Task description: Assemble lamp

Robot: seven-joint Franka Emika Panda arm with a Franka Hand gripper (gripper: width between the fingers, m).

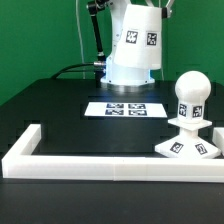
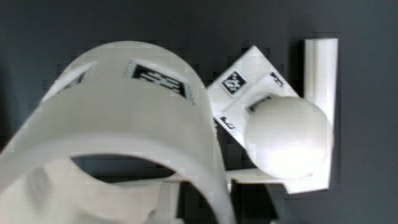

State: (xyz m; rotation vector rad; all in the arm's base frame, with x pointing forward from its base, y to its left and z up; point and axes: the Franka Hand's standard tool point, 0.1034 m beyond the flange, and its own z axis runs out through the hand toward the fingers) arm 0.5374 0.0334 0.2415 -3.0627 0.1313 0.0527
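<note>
The white tapered lamp shade (image 1: 135, 45), with black-and-white tags on its side, hangs in the air at the back centre of the exterior view. My gripper (image 1: 142, 5) holds it from above and is mostly cut off by the frame edge. In the wrist view the shade (image 2: 125, 120) fills the near field, with its wall between my jaws (image 2: 214, 205). The round bulb (image 1: 190, 95) stands on the angular base (image 1: 188, 145) at the exterior view's right, apart from and lower than the shade. In the wrist view the bulb (image 2: 285, 125) and base (image 2: 246, 78) lie beyond the shade.
The marker board (image 1: 126, 108) lies flat on the black table below the shade. A low white wall (image 1: 100, 165) runs along the table's front and the exterior view's left side. The base sits against this wall (image 2: 320, 70) in the corner. A black cable runs behind.
</note>
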